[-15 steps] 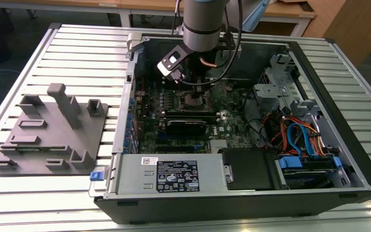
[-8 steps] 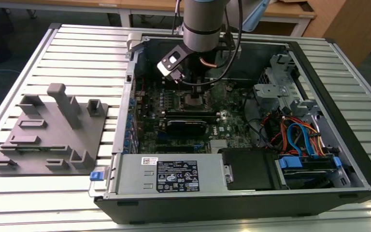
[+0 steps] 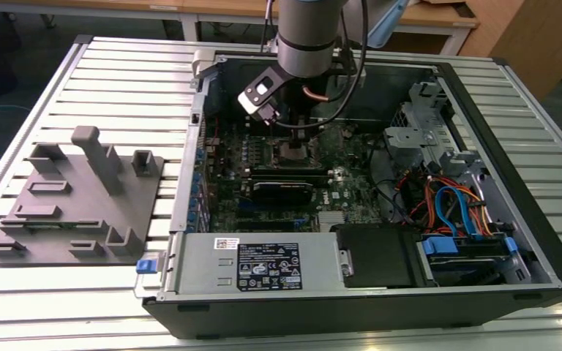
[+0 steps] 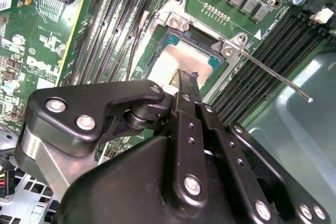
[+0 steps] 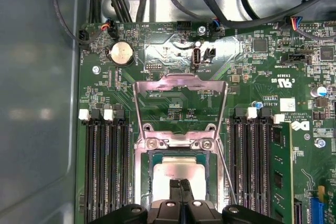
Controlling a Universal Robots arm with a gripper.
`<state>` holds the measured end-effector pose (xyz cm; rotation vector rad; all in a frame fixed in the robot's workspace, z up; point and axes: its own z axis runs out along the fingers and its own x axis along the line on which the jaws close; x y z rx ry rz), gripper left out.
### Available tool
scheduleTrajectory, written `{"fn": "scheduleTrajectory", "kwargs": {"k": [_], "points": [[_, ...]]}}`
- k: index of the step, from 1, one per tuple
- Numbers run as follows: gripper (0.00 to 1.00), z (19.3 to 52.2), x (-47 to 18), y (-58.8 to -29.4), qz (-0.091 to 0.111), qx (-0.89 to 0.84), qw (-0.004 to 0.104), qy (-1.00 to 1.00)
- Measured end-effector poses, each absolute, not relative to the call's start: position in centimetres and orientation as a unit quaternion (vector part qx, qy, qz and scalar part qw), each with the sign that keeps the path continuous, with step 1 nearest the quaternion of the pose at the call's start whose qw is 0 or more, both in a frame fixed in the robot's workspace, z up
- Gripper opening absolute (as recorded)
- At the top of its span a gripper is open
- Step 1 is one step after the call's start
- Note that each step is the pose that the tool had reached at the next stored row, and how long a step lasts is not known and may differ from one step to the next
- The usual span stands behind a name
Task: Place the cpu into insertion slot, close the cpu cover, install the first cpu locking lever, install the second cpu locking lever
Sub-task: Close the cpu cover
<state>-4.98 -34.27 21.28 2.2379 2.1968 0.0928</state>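
Gripper (image 5: 181,183) fingers are pinched together with nothing between them, tips on or just above the middle of the cpu (image 5: 170,169); whether they touch it I cannot tell. The first step looks done: the cpu lies flat in the insertion slot (image 5: 143,182), near the middle of the motherboard (image 5: 262,77). Just beyond, the cpu cover (image 5: 181,82) stands swung up on its hinge, not closed. In the second wrist view one locking lever (image 4: 273,74) juts out free beside the socket, unlatched; the other lever I cannot pick out. Closing the cover and latching both levers are left to do.
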Motion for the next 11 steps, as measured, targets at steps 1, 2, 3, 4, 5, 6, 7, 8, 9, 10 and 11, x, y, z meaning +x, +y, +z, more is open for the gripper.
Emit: {"fn": "scheduleTrajectory", "kwargs": {"k": [1, 2, 3, 4, 5, 6, 7, 8, 9, 10, 11], "points": [[0.11, 21.30, -4.98, -34.27, 0.030, 0.713, 0.002, 0.700], [0.11, 21.33, -4.98, -34.27, 0.030, 0.713, 0.002, 0.700], [0.11, 21.36, -4.98, -34.27, 0.030, 0.713, 0.002, 0.700], [0.11, 21.41, -4.98, -34.28, 0.029, 0.713, 0.002, 0.700], [0.11, 21.45, -4.98, -34.27, 0.029, 0.713, 0.002, 0.700], [0.11, 21.47, -4.98, -34.27, 0.030, 0.713, 0.002, 0.700], [0.11, 21.50, -4.98, -34.27, 0.030, 0.713, 0.002, 0.700], [0.11, 21.54, -4.98, -34.27, 0.030, 0.713, 0.002, 0.700], [0.11, 21.58, -4.98, -34.27, 0.030, 0.713, 0.002, 0.700], [0.11, 21.62, -4.98, -34.28, 0.030, 0.713, 0.002, 0.700], [0.11, 21.67, -4.98, -34.27, 0.030, 0.713, 0.002, 0.700]]}}
